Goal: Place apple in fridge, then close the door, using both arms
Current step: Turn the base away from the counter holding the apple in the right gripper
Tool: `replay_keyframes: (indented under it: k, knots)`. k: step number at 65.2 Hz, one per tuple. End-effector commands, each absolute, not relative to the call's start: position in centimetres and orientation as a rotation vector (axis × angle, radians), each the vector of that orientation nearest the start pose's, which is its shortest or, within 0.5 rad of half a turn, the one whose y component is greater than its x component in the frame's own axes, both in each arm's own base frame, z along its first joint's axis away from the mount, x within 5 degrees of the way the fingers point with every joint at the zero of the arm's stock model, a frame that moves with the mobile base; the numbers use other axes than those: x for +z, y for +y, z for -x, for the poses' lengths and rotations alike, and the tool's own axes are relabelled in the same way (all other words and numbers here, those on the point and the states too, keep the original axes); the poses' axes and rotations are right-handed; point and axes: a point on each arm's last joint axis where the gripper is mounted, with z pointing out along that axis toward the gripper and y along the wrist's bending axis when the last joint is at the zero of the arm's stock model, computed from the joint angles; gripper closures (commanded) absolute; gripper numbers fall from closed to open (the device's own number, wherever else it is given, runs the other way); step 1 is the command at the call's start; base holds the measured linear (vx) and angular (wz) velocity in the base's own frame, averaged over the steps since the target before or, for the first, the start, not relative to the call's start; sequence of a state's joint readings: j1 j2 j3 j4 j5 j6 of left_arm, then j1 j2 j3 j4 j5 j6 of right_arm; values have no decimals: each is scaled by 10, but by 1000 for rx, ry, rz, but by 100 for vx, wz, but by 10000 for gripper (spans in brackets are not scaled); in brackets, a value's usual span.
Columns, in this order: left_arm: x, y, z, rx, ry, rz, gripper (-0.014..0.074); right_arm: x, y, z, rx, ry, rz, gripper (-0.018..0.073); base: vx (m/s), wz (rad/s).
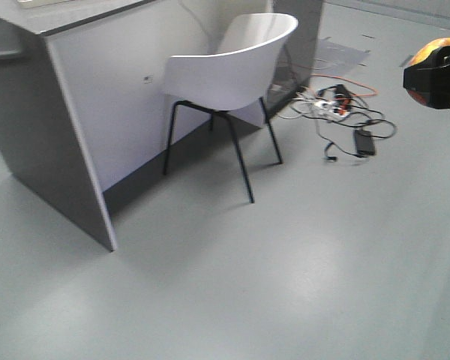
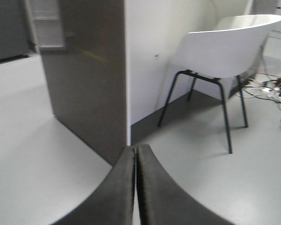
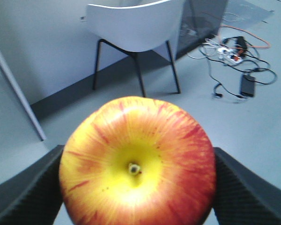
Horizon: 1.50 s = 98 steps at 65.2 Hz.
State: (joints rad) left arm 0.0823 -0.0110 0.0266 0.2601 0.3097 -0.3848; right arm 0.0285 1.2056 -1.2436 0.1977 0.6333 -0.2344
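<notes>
The apple point(image 3: 138, 164), red with a yellow patch round its stem, fills the right wrist view. My right gripper point(image 3: 138, 197) is shut on it, with a black finger point(image 3: 28, 192) on each side. In the front view the apple point(image 1: 427, 51) and the right gripper point(image 1: 435, 73) hang in the air at the right edge, above the floor. My left gripper point(image 2: 136, 151) is shut and empty, pointing at the cabinet corner. A blurred white shelved panel point(image 2: 47, 23) shows at the top left of the left wrist view; I cannot tell whether it is the fridge door. The fridge is otherwise out of view.
A grey counter cabinet point(image 1: 67, 112) with a white side stands at the left. A white chair point(image 1: 232, 64) on black legs stands beside it. A tangle of cables and a power strip point(image 1: 341, 109) lies on the grey floor at the back right.
</notes>
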Motion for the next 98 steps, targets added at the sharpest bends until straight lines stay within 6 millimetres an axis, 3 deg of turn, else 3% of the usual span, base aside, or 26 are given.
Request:
replay_keyframes:
  k: [1,98]
  knots:
    - [179,10,-54,13,1721,229,604,434,15,-255,73,1928,155,391,-5,48]
    - [179,10,-54,13,1721,229,604,434,15,-255,73,1928,155,391,-1,45]
